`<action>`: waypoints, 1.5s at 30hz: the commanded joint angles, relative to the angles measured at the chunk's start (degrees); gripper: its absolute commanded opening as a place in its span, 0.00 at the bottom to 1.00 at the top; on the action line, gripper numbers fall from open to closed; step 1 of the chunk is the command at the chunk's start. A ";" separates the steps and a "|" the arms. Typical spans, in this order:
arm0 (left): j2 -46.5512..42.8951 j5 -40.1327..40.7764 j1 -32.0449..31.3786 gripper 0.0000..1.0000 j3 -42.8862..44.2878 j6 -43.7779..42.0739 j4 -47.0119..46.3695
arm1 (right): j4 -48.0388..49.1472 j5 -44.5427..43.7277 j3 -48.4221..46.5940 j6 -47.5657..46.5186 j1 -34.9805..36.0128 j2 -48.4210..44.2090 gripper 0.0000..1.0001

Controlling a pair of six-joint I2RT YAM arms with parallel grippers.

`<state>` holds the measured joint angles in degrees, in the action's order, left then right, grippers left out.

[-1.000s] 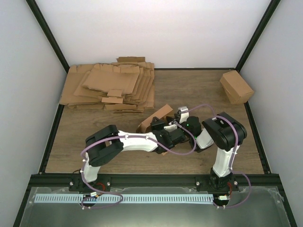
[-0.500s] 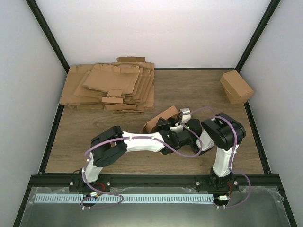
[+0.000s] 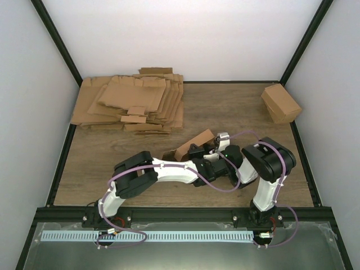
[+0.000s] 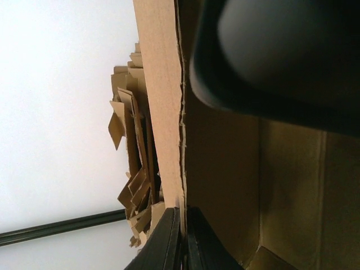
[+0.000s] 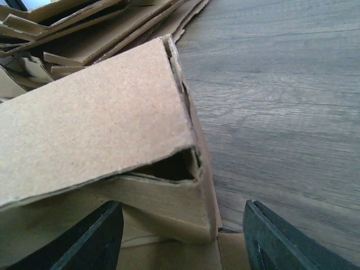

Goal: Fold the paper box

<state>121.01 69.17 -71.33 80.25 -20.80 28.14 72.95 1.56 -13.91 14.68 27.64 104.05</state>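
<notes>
The paper box (image 3: 194, 144), a brown cardboard carton partly folded, sits mid-table between both grippers. In the right wrist view the paper box (image 5: 101, 129) fills the left half, its end flap gaping a little. My left gripper (image 3: 198, 152) is shut on a thin wall of the paper box (image 4: 169, 112); in the left wrist view the gripper (image 4: 183, 236) pinches that edge between its black fingers. My right gripper (image 3: 220, 147) is open; in the right wrist view the gripper (image 5: 183, 239) stands with its fingers either side of the box's near end, without touching it.
A thick pile of flat brown sheets (image 3: 132, 104) lies at the back left and also shows in the right wrist view (image 5: 84, 34). A folded brown cuboid (image 3: 280, 103) stands at the back right. Black frame rails border the table.
Both grippers and the box have shifted right and slightly nearer. The left arm has stretched further right, and the box has turned a little.
</notes>
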 commanded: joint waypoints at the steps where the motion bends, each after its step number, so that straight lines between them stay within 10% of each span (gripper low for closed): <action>1: 3.18 -6.90 0.23 0.04 -0.92 -1.70 -1.33 | 0.36 -2.07 1.41 0.86 1.28 -1.84 0.61; 45: -4.79 -18.45 3.70 0.11 2.82 -3.56 1.05 | 4.11 -4.29 -0.96 -0.05 1.63 3.29 0.23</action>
<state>117.51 56.97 -68.69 81.21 -25.34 29.89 73.49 -3.38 -14.28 16.34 28.23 107.09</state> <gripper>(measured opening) 0.114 0.211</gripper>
